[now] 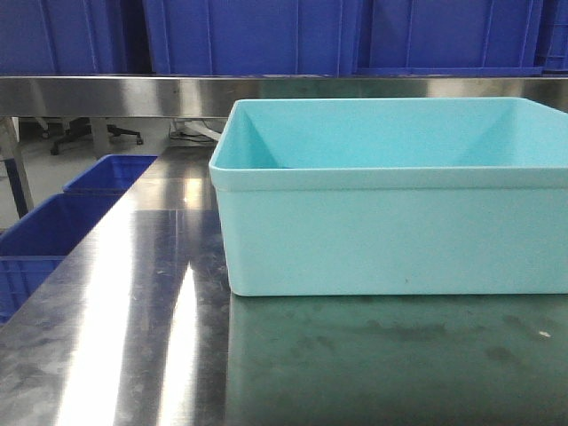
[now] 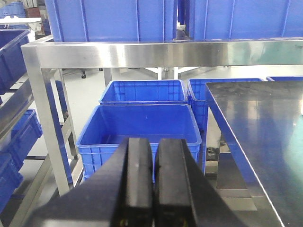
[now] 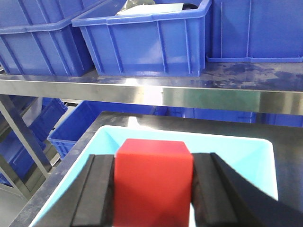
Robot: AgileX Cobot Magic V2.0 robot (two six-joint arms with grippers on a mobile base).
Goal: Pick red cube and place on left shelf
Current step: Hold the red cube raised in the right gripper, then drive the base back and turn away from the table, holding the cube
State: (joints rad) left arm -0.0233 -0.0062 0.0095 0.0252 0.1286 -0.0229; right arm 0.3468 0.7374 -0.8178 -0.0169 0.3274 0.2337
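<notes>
My right gripper (image 3: 153,165) is shut on the red cube (image 3: 152,189), which sits between its black pads (image 3: 97,189). It holds the cube above the pale turquoise bin (image 3: 236,156). My left gripper (image 2: 154,177) is shut and empty, its pads pressed together, and hangs left of the steel table (image 2: 265,123) over floor crates. The left shelf (image 2: 12,111), a steel rack with blue crates on its tiers, shows at the left edge of both wrist views. Neither gripper shows in the front view.
The turquoise bin (image 1: 390,222) stands on the steel table (image 1: 133,337). A steel shelf behind it carries big blue crates (image 3: 147,40). Open blue crates (image 2: 139,125) sit on the floor left of the table, behind a steel post (image 2: 47,127).
</notes>
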